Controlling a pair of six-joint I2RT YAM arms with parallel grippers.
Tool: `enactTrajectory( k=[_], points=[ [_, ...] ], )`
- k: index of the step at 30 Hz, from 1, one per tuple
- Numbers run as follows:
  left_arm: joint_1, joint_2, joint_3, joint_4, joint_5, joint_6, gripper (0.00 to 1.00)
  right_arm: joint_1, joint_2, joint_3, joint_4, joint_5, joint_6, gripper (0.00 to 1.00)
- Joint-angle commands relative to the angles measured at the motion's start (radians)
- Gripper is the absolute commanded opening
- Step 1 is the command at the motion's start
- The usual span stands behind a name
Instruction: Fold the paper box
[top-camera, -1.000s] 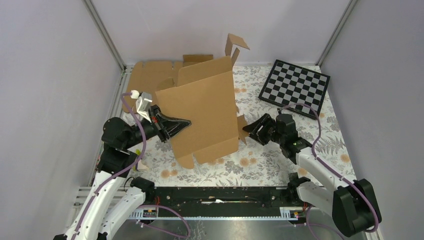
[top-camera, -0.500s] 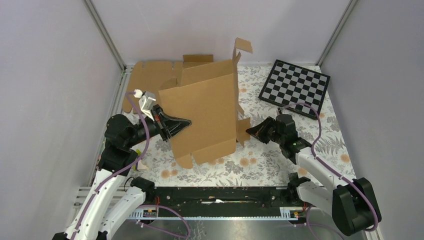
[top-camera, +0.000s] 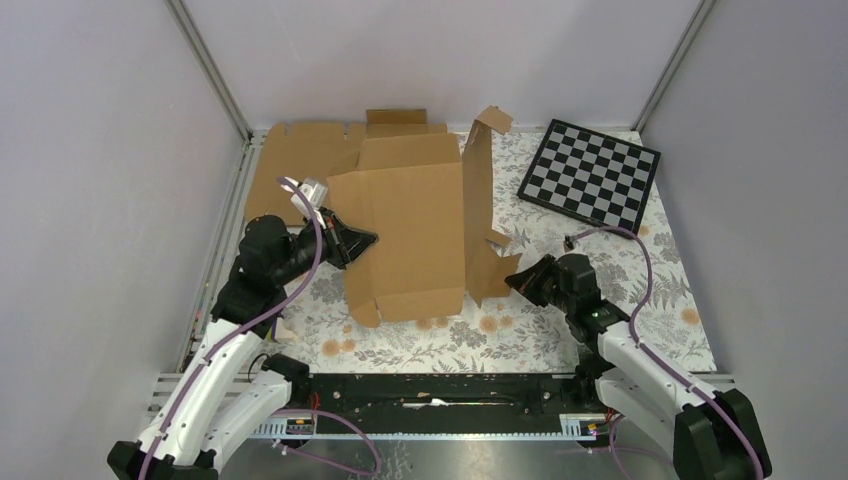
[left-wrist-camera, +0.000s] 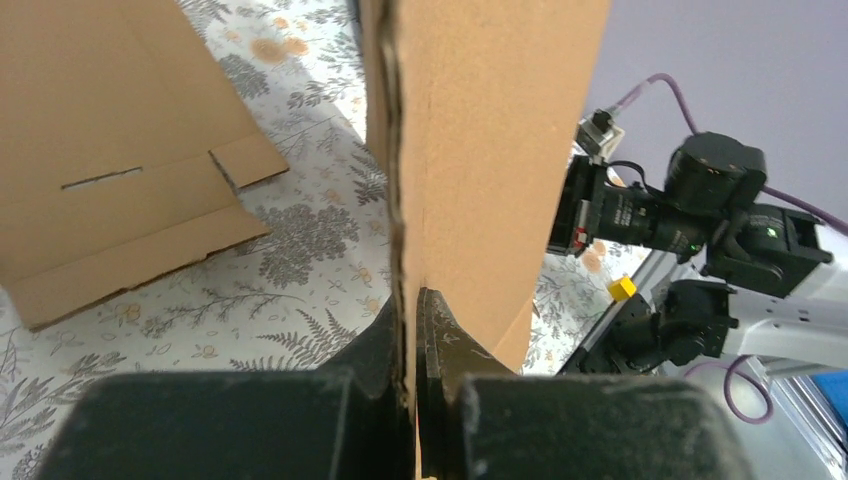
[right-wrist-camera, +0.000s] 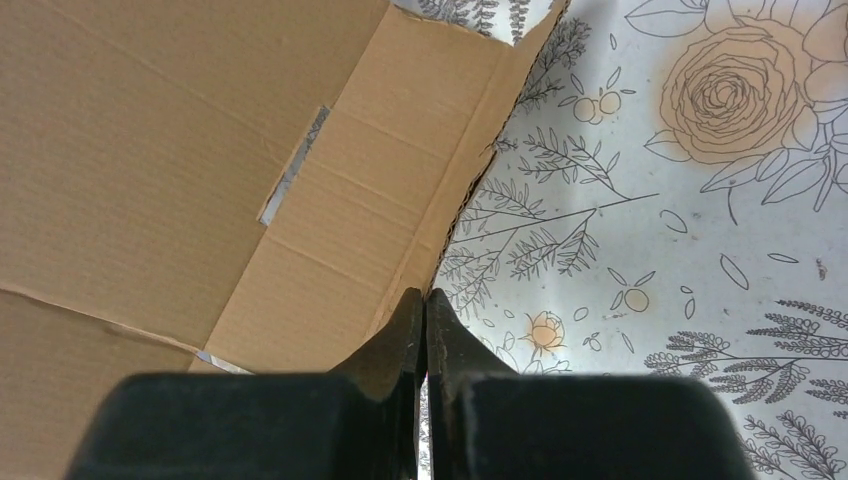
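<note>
We see the box (top-camera: 410, 230) at the middle of the table (top-camera: 650, 300). Its main panel is tipped up on its 9 o'clock side, and a side panel stands upright along its 3 o'clock edge. A small flap is bent over at that panel's far tip.

The left gripper (top-camera: 352, 241) is clamped on the box's 9 o'clock edge. In the left wrist view the raw corrugated edge runs straight down between the fingers (left-wrist-camera: 445, 340).

The right gripper (top-camera: 512, 281) sits at the box's 4 o'clock corner with its jaws pressed together. In its wrist view we see no card between the fingers (right-wrist-camera: 405, 330), whose tips lie just beside the cut edge of a flap.

At 11 o'clock a second sheet (top-camera: 300, 160) lies flat, and the box's far edge overlaps it. The board (top-camera: 590, 178) lies at 2 o'clock, near the upright panel's tip but apart from it.

Bare cloth shows from 3 to 5 o'clock of the box, around the right arm. A narrower strip shows at 6 o'clock, between the box's near flaps and the rail (top-camera: 430, 390). On the 9 o'clock side the left arm fills most of the gap to the wall.
</note>
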Motion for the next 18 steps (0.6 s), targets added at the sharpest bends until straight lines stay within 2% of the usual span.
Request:
enactTrajectory(
  k=[1,4,6,7,8,13,15,18],
  points=[
    [0.001,0.018,-0.015,0.075,-0.123,-0.015,0.0,0.042,0.008,-0.069,-0.016,0.021,-0.048,0.0],
    [-0.003,0.026,-0.011,0.054,-0.164,-0.012,0.0,0.052,0.004,-0.101,0.025,-0.002,-0.055,0.0],
    [-0.003,0.033,0.013,0.016,-0.193,-0.003,0.0,0.056,0.001,-0.121,0.072,-0.044,-0.066,0.07],
    [-0.004,0.035,0.022,0.0,-0.195,0.005,0.0,0.062,-0.001,-0.13,0.089,-0.059,-0.071,0.2],
    [-0.004,0.034,0.028,-0.01,-0.19,0.012,0.0,0.064,-0.002,-0.133,0.099,-0.069,-0.077,0.28],
    [-0.017,0.025,0.033,0.025,0.004,0.041,0.0,0.065,-0.008,-0.116,0.121,-0.065,-0.121,0.62],
    [-0.026,0.025,0.042,-0.002,0.023,0.065,0.0,0.065,-0.011,-0.083,0.103,-0.035,-0.148,0.72],
    [-0.03,0.006,0.047,-0.034,0.006,0.099,0.0,0.065,-0.002,-0.018,0.048,0.025,-0.197,0.79]
  ],
)
